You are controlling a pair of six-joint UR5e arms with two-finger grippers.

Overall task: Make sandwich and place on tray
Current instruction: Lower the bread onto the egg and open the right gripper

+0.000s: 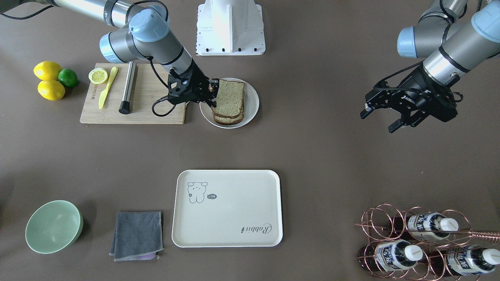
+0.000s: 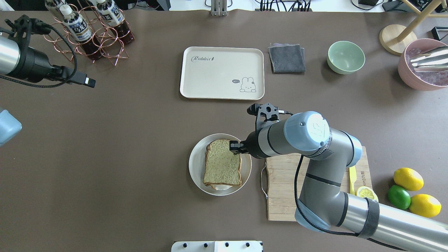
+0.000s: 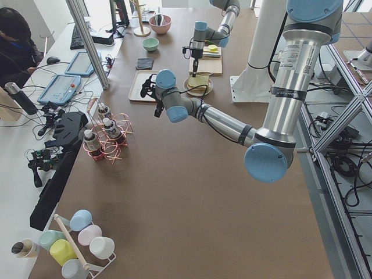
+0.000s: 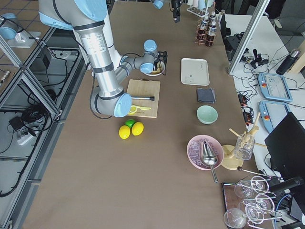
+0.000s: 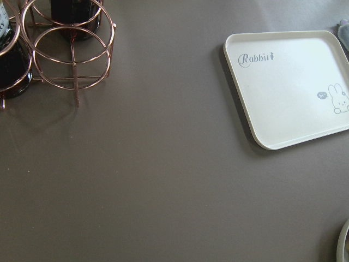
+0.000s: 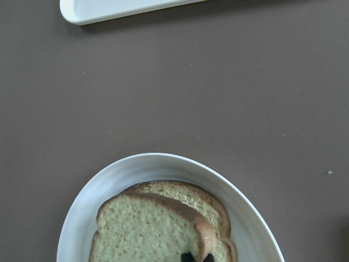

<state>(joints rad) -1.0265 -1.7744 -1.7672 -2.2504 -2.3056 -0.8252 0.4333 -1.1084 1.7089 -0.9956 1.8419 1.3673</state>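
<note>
From my station I take the tray (image 1: 228, 234) as my mark. The sandwich (image 1: 229, 99) is not on it yet. It sits on its round white plate (image 1: 252, 103) on the counter, apart from the tray on the robot's side. The two wholegrain slices are stacked a little askew. In the overhead view a sliver of white egg (image 2: 219, 188) peeks out under their edge.

The right gripper (image 1: 212, 93) reaches in low from the cutting-board side of the plate. On the wrist feed its jaws are drawn nearly together, pinching the crust edge of the top slice.

The left gripper (image 1: 381, 120) hangs above bare counter, well off from the tray toward the robot's left. Its jaws are spread wide with nothing between them.

A folded grey cloth (image 1: 137, 235) lies just beside the tray on the robot's right, and a pale green bowl (image 1: 53, 226) stands further out past it. The wooden cutting board (image 1: 150, 105) lies beside the plate, away from the tray. The copper bottle rack (image 1: 414, 242) stands off the tray's other end.
</note>
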